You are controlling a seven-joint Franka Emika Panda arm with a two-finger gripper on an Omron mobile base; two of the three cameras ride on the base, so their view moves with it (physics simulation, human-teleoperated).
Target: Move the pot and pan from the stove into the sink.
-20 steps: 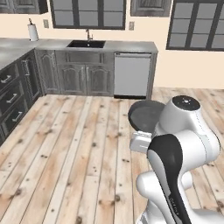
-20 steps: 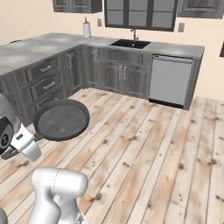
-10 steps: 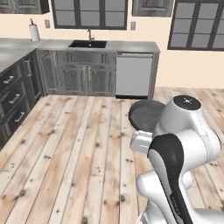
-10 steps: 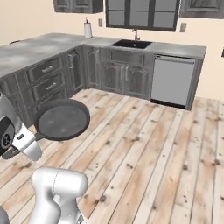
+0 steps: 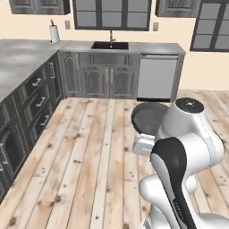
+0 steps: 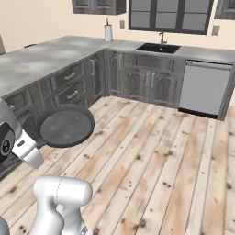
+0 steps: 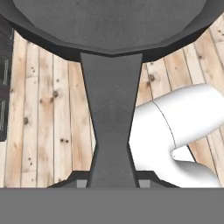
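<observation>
1. The pan (image 6: 64,126) rides in the air over the wood floor (image 6: 151,156), gripped by its short handle (image 7: 111,118); the hand view looks straight up that handle to the bowl, and the right base view shows the speckled inside facing the camera, tipped rather than level.
2. The hand (image 7: 112,178) is clamped narrow on the handle, its two tips just rising either side of the handle's near end.
3. What has changed over the last second is the whole picture, not the pan: the cabinets, the dishwasher (image 5: 156,77) and the sink (image 5: 110,45) have slid a little across both base views, while the pan keeps its place against the arm. I read that as the base turning to the left with the load held steady.
4. The sink is a black basin under a slim faucet (image 5: 111,35) in the countertop (image 5: 27,58) along the back wall, still well apart from the pan across open floor.
5. For the task, this looks like the carry leg for the pan; setting it in the basin is not yet done, and the pot's whereabouts I cannot tell from here.
</observation>
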